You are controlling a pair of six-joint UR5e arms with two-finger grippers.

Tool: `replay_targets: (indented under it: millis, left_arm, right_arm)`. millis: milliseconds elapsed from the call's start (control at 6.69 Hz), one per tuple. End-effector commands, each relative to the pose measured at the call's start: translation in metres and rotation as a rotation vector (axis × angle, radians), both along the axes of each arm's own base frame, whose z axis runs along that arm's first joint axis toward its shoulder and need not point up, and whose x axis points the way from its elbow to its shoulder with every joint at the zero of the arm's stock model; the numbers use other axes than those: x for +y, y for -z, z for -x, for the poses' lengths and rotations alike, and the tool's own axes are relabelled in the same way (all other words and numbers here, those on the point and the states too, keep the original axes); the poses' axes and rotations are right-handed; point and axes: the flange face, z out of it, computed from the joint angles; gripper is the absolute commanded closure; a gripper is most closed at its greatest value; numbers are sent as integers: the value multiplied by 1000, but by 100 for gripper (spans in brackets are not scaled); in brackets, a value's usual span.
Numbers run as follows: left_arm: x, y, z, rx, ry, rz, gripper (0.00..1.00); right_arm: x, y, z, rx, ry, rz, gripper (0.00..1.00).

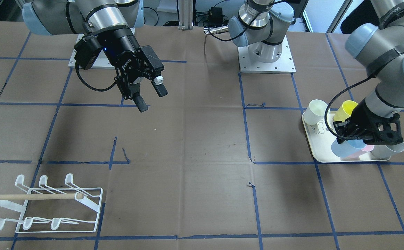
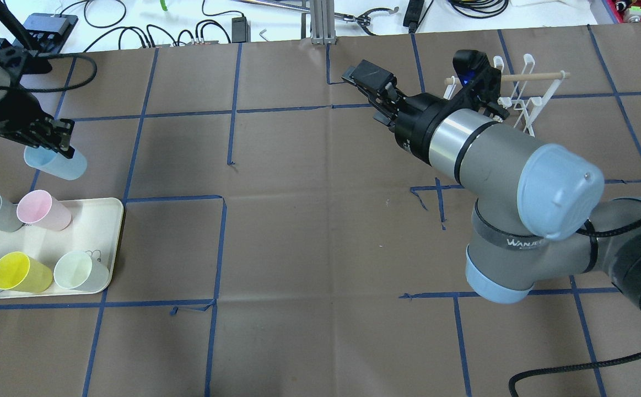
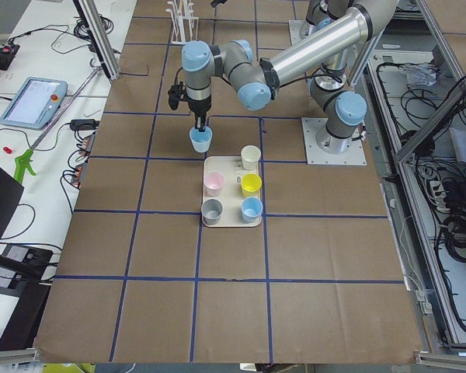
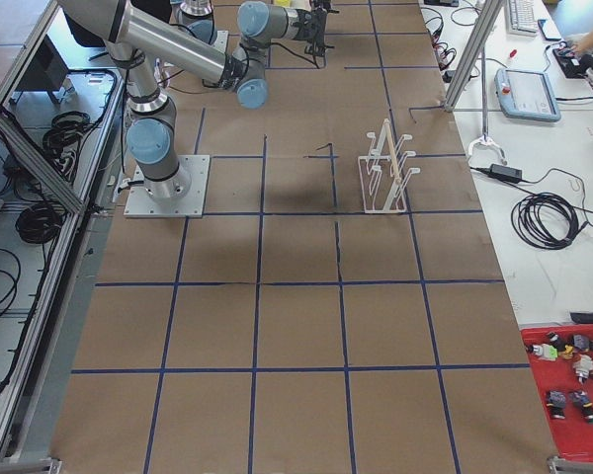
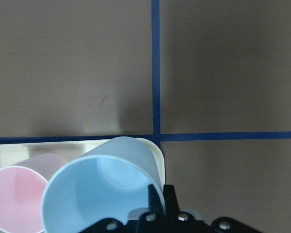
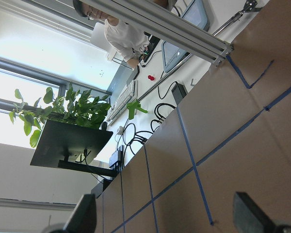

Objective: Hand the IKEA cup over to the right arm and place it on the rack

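1. The rack [image 1: 45,197] lies nearest the front-facing camera, at far left. It is white wire with a wooden dowel across, and it stands on the bench [image 1: 195,146] with every prong bare.
2. The right gripper [image 1: 151,98] hangs above the bench with its jaws spread wide, holding nothing. It is well apart from both rack and cup.
3. The left gripper [image 2: 61,146] is clamped on the rim wall of the blue IKEA cup [image 2: 55,164], which is upright in the air at the edge of the cream tray [image 2: 86,226]. Five other cups [image 2: 20,271] sit on the tray. How far the cup is raised off the bench cannot be told with confidence.
4. Risks:
   - The thin rim pinch may let the cup swing or slip in transit.
   - At hand-over, the right gripper could strike the left fingers or crush the wall.
   - The light rack may shift if a prong is missed.
5. The bench is covered in creased brown paper with a grid of blue tape [image 1: 247,132]. The room beyond shows cables, a window, a potted plant [image 6: 63,109] and a seated person [image 6: 121,31].
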Motion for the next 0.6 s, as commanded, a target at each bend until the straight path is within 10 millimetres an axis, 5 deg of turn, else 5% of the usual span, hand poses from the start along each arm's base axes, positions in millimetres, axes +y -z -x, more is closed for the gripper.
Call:
replay_targets:
  millis: [0, 448]
  left_arm:
    - [-33, -60, 25, 15, 64, 20, 100]
    - [-45, -88, 92, 470, 120, 270, 100]
  right_arm:
    - [22, 13, 2, -179, 70, -25, 0]
    - [27, 16, 3, -263, 94, -24, 0]
